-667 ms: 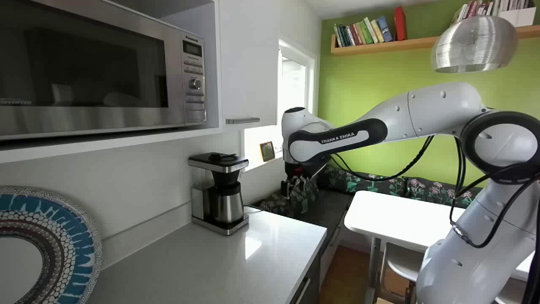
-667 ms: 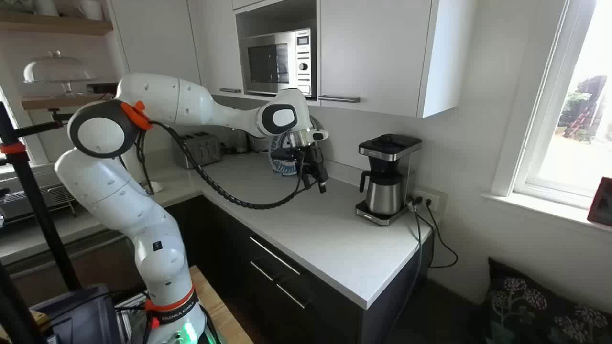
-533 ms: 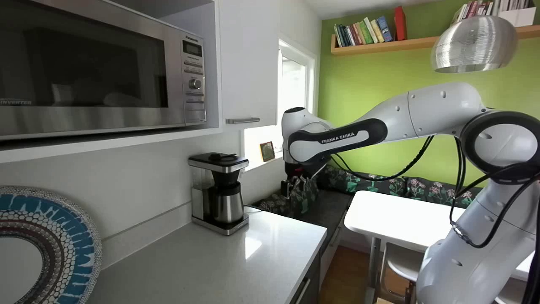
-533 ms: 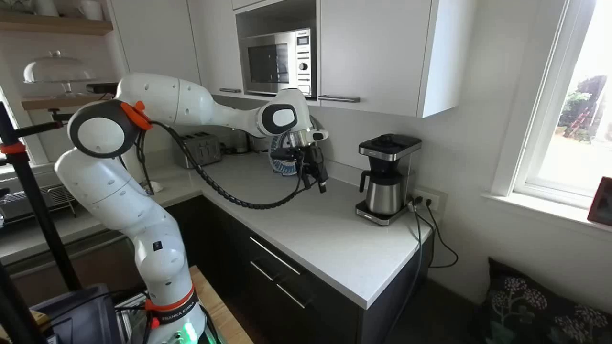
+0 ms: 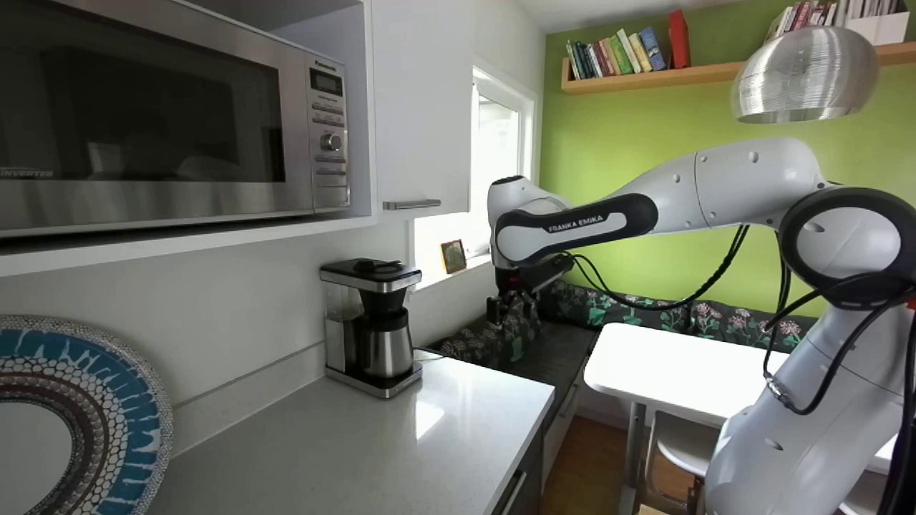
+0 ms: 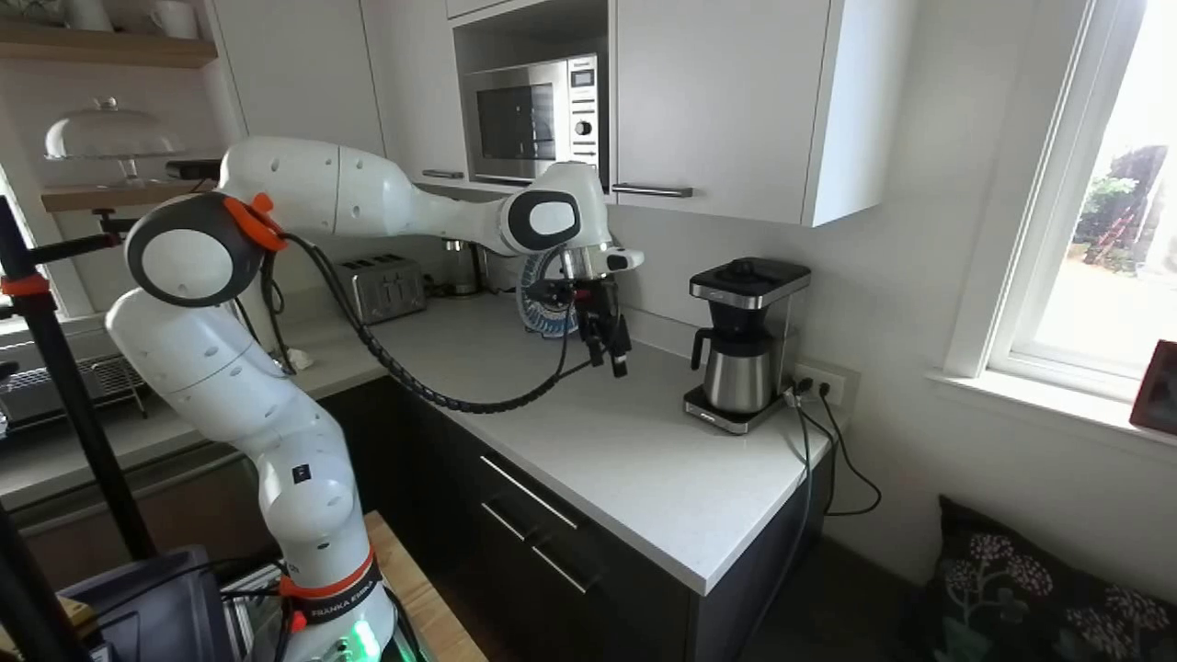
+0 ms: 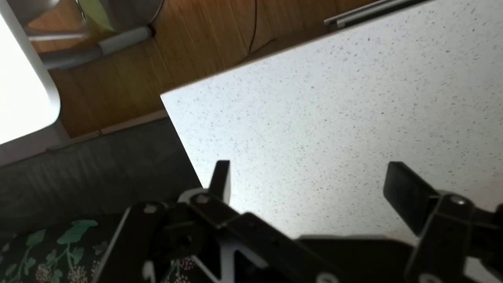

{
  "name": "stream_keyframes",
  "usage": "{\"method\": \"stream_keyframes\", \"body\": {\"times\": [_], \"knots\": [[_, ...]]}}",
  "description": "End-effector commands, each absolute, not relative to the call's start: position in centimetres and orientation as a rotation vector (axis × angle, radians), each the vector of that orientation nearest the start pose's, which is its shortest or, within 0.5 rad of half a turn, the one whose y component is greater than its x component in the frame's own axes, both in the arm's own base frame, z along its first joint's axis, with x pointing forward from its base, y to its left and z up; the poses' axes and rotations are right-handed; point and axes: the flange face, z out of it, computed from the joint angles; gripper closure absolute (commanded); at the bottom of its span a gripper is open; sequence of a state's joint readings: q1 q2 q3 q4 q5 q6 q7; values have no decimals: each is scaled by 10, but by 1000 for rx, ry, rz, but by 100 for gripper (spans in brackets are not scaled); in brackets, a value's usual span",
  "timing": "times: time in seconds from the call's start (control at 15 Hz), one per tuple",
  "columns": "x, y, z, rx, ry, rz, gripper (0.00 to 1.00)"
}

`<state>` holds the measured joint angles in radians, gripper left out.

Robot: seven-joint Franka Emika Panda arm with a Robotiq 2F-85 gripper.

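A Robotiq gripper (image 7: pixel 308 173), jaws spread wide and holding nothing, hangs above a speckled white kitchen countertop (image 7: pixel 306 106), while a drip coffee maker (image 6: pixel 737 317) (its steel carafe (image 6: pixel 738 381) seated on the base) stands beside a wall outlet (image 6: pixel 835 379).

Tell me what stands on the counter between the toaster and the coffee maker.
In an exterior view, a kettle-like jug, then a blue-patterned disc, stand between the toaster and coffee maker; the gripper hangs over the counter.

A wooden shelf (image 5: pixel 651 79) crosses the green wall (image 5: pixel 622 136).
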<state>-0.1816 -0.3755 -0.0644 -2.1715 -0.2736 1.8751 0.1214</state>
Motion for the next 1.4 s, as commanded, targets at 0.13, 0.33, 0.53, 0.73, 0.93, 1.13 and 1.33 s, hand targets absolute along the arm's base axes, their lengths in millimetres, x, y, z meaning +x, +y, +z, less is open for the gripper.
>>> {"method": "stream_keyframes", "body": {"times": [0.13, 0.33, 0.53, 0.73, 0.93, 1.13, 1.33], "knots": [[397, -149, 635, -3120, 865, -80, 0], [389, -141, 679, -2995, 960, -206, 0], [386, -132, 712, -2894, 1018, -379, 0], [389, -128, 742, -2747, 1113, -540, 0], [391, -128, 748, -2743, 1127, -580, 0], [392, -127, 750, -2737, 1131, -593, 0], [394, -127, 748, -2711, 1128, -573, 0]]}}
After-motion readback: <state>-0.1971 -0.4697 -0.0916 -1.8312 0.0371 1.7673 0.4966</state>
